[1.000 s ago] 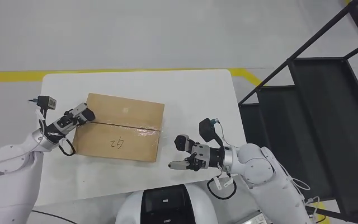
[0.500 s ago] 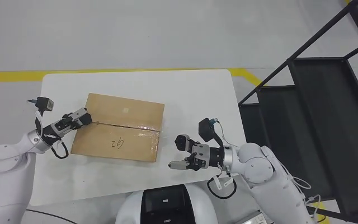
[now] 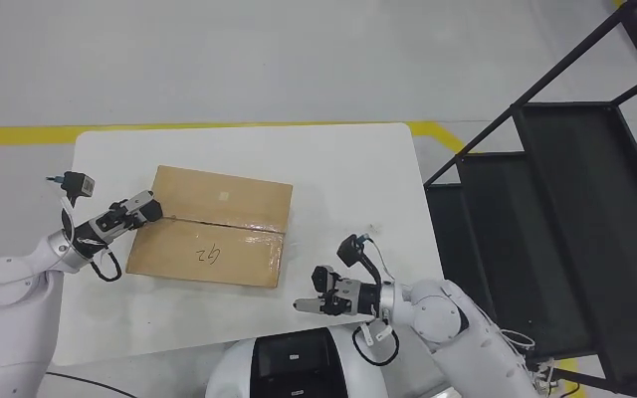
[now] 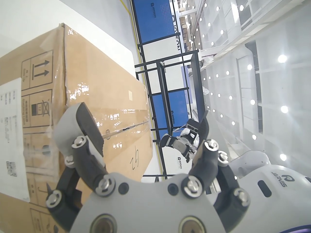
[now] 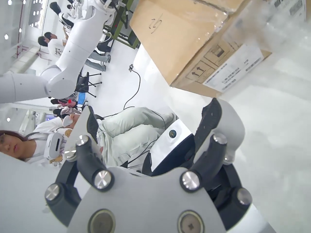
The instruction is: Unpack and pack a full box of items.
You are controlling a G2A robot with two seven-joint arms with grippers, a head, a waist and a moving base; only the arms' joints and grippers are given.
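One sealed cardboard box (image 3: 214, 227) sits left of centre on the white matte surface (image 3: 348, 169): brown, rectangular, flat-topped.

Far left: left fingers (image 3: 146, 209) are at the box's left end, level with the centre seam. They are spread wide with nothing between them. Each has a grey shell and a black rubbery pad. In the left wrist view one pad (image 4: 88, 124) overlaps the box's upper edge; can't tell if it touches.

Box: both top flaps are closed and meet at the seam, with glossy clear tape (image 3: 254, 231) running along it, wrinkled and catching glare. There's a hand-scrawled pen mark (image 3: 207, 256) on the near flap. The right wrist view shows white paper labels (image 5: 233, 70) with barcodes and printed handling symbols on the side walls. Corners are square with no visible crush.

Right of the box: right fingers (image 3: 323, 278) are near the surface's front edge, just off the box and pointing toward its near right corner. They are spread and empty, same grey shells and black pads.

Far right, off the surface: black metal stair frame (image 3: 557, 189), angular with flat treads. A yellow floor stripe (image 3: 239, 126) runs behind the surface.
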